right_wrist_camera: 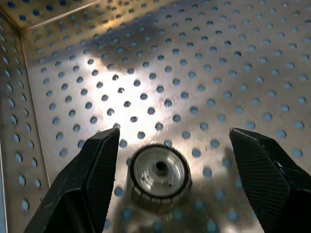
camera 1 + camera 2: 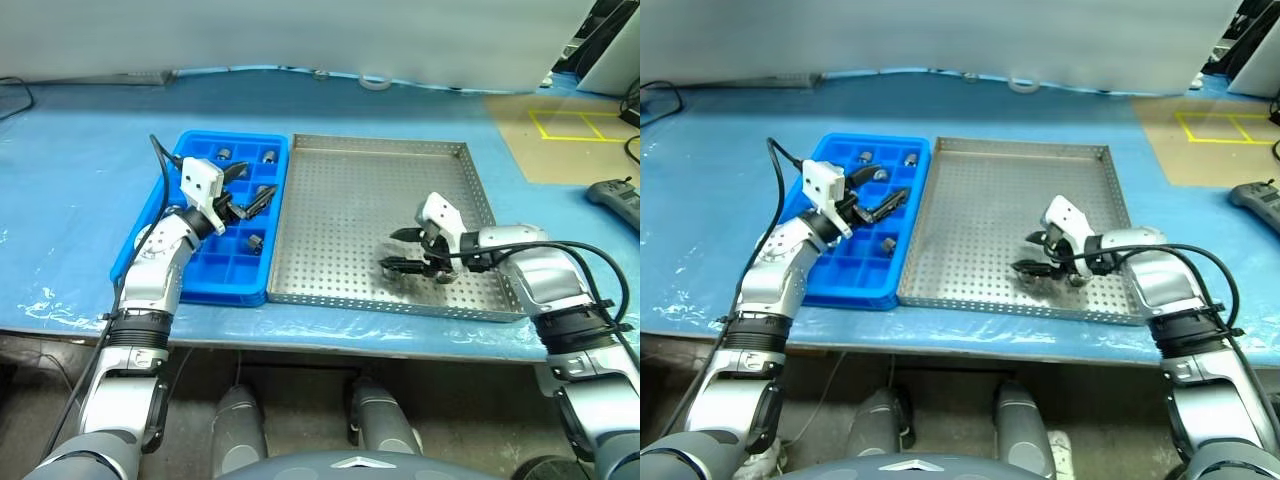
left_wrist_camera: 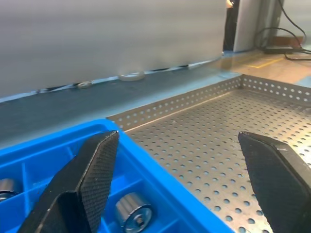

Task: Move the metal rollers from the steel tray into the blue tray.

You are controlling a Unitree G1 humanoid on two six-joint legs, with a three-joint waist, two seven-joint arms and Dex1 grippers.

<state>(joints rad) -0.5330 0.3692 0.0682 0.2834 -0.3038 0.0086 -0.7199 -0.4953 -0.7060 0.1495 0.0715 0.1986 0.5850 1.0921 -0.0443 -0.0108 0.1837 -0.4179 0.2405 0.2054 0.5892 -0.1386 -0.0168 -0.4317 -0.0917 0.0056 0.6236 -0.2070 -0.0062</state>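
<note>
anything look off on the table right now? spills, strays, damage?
Nothing stands out. Metal rollers sit inside compartments of the blue tray; one roller rests on the steel tray floor between the open right gripper's fingers. The left gripper hovers open over the blue tray.

Rollers [image 2: 254,242] sit in blue tray [image 2: 190,280]; one [image 1: 159,177] on steel tray [image 2: 340,190].
</note>
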